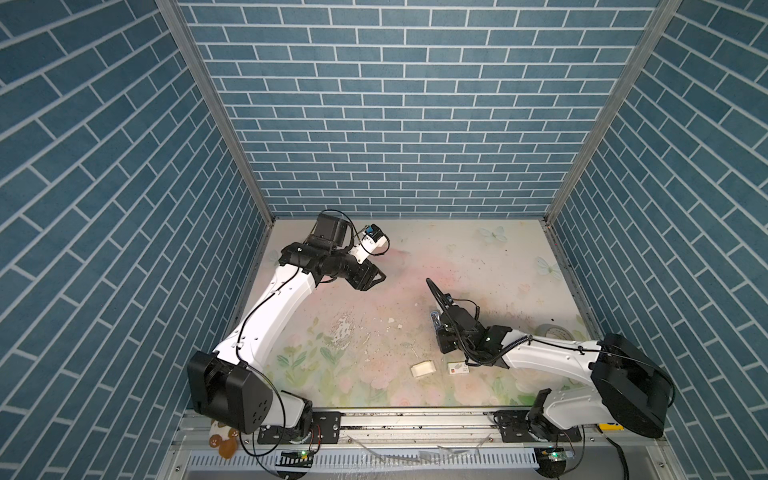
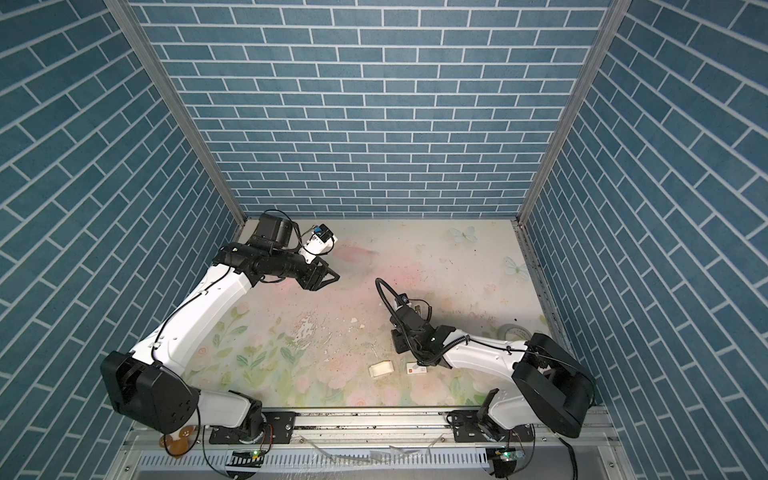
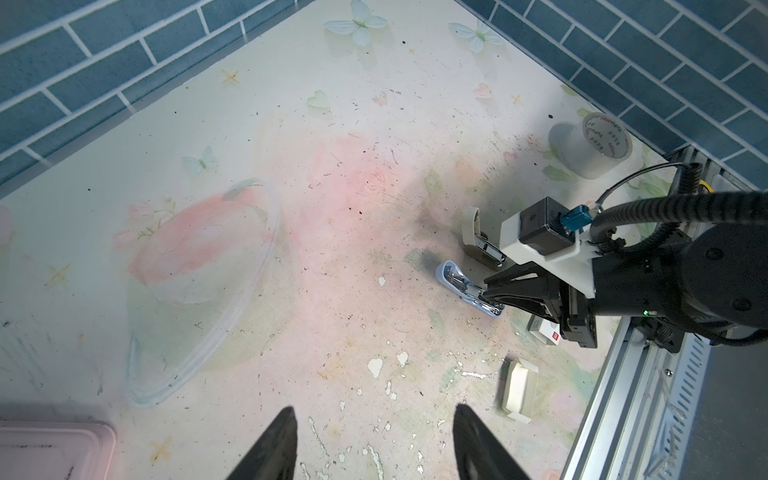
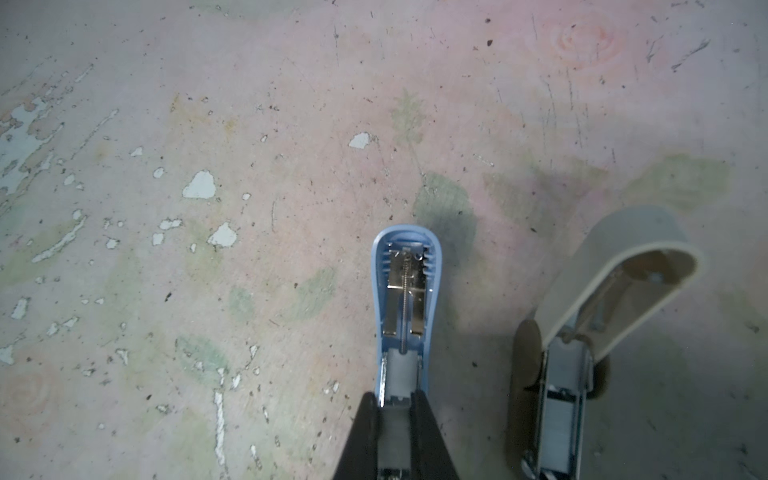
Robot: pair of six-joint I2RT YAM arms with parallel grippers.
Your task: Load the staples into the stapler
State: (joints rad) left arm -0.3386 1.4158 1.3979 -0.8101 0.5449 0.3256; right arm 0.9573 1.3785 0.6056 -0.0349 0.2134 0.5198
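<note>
A light blue stapler (image 4: 405,266) lies folded open on the table, its spring and metal channel facing up; it also shows in the left wrist view (image 3: 451,274) and in a top view (image 1: 434,319). My right gripper (image 4: 395,401) is shut on a grey strip, the staples, held in line with that channel at its rear end. The empty white card tray (image 1: 423,369) and the red-marked sleeve (image 1: 457,368) lie near the front edge, beside the right arm. My left gripper (image 3: 374,419) hangs open and empty, raised over the back left (image 1: 380,276).
A beige stapler (image 4: 615,291) stands right beside the blue one with its lid tilted up. A tape roll (image 3: 590,145) sits by the right wall. A clear bowl (image 3: 199,291) and a pink tray corner (image 3: 54,449) lie under the left arm.
</note>
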